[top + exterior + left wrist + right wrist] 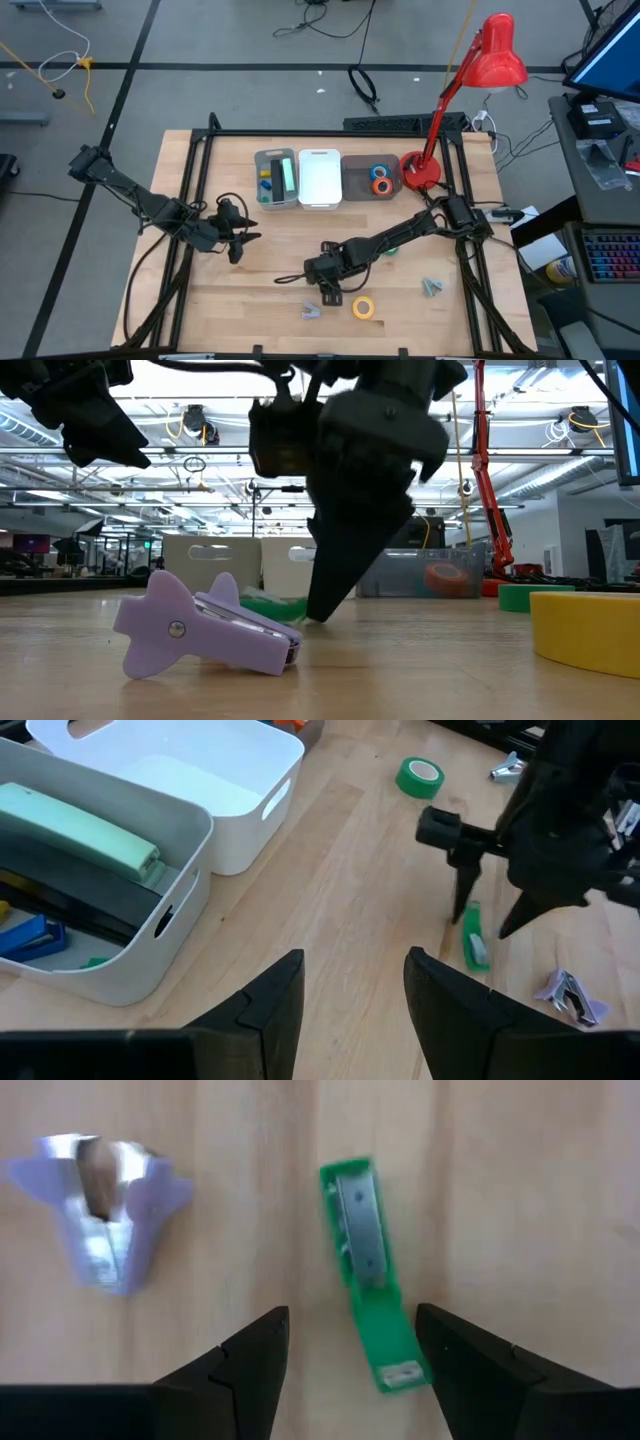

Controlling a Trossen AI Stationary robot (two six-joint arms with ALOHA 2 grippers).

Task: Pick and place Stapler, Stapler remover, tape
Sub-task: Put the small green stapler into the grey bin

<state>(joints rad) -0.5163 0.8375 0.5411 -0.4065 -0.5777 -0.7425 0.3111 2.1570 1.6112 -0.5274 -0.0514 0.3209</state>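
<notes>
Desk point(240, 300) | right gripper point(350, 1355) near front edge, jaws apart, directly over green stapler point(367, 1270) lying flat between them, long axis running away from jaws | left gripper point(350, 995) apart, idle, farther off | purple staple remover point(100, 1205) beside

We see three bins point(319, 180) in a row along the surface's point(270, 250) back edge. A stapler point(368, 1270) lies mid-surface; a tape roll point(363, 308) and two staple removers point(311, 311) lie along the front edge.
</notes>
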